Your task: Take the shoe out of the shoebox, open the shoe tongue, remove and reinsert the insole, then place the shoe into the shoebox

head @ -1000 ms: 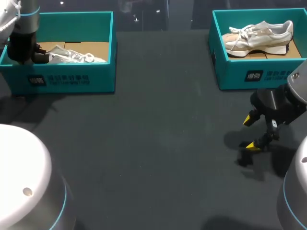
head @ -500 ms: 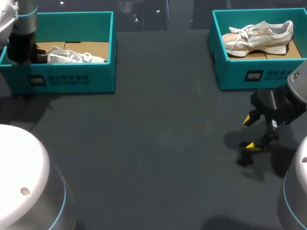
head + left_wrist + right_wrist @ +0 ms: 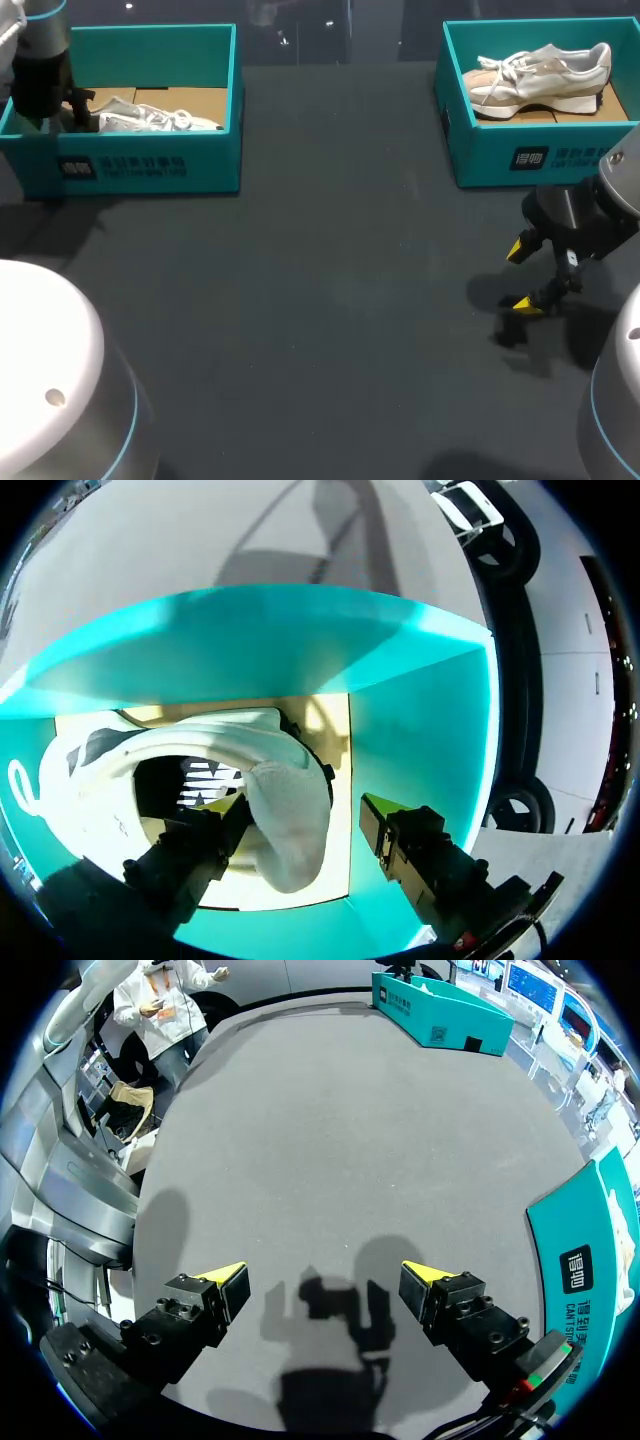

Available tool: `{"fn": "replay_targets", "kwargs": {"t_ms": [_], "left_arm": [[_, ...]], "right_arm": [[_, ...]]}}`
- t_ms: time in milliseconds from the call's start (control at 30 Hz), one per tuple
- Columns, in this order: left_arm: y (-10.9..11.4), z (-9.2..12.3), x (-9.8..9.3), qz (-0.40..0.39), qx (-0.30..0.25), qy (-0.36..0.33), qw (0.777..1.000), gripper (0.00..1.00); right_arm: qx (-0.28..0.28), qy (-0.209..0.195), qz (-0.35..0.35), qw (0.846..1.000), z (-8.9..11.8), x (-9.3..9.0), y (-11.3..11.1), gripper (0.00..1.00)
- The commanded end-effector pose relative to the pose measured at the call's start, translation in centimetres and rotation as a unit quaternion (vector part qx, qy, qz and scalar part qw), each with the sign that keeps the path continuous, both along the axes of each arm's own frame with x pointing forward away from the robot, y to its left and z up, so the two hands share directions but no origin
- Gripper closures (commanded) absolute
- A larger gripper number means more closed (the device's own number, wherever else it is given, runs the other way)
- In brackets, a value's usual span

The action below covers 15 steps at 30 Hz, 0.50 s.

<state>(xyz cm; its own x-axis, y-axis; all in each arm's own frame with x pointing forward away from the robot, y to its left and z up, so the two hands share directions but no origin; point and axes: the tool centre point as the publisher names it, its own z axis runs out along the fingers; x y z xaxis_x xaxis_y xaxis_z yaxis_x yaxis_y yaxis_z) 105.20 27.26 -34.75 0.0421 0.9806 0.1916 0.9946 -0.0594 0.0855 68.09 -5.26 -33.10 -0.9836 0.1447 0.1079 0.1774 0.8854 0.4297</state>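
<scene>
Left pincer (image 3: 300,808) sits inside the teal shoebox (image 3: 150,165), spread astride the heel of the white shoe (image 3: 150,118) lying there, no longer pinching; right pincer (image 3: 325,1282) hangs spread and empty over the counter (image 3: 330,280); the step in hand seems to be the put-in; next, lift the empty left pincer clear of the walls.

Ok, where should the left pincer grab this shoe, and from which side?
Grip the heel collar of the shoe, coming down from above. Its opening faces up, so the left pincer can likely straddle that rim, one finger inside, one between the heel and the shoebox wall.
</scene>
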Motion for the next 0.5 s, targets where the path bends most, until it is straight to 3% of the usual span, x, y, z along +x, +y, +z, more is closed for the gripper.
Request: {"fn": "replay_targets", "kwargs": {"t_ms": [33,200,500], "left_arm": [[-0.1,2.0,-0.9,-0.001,-0.01,-0.007,1.0,0.18],[-0.4,5.1,-1.0,0.007,-0.037,-0.005,0.999,0.0],[-0.4,11.6,-2.0,0.018,-0.054,0.011,0.998,0.0]], "right_arm": [[-0.001,-0.001,0.0,1.0,0.0,-0.1,0.0,0.0],[-0.001,-0.001,0.0,1.0,0.0,-0.1,0.0,0.0],[-0.001,-0.001,0.0,1.0,0.0,-0.1,0.0,0.0]]}}
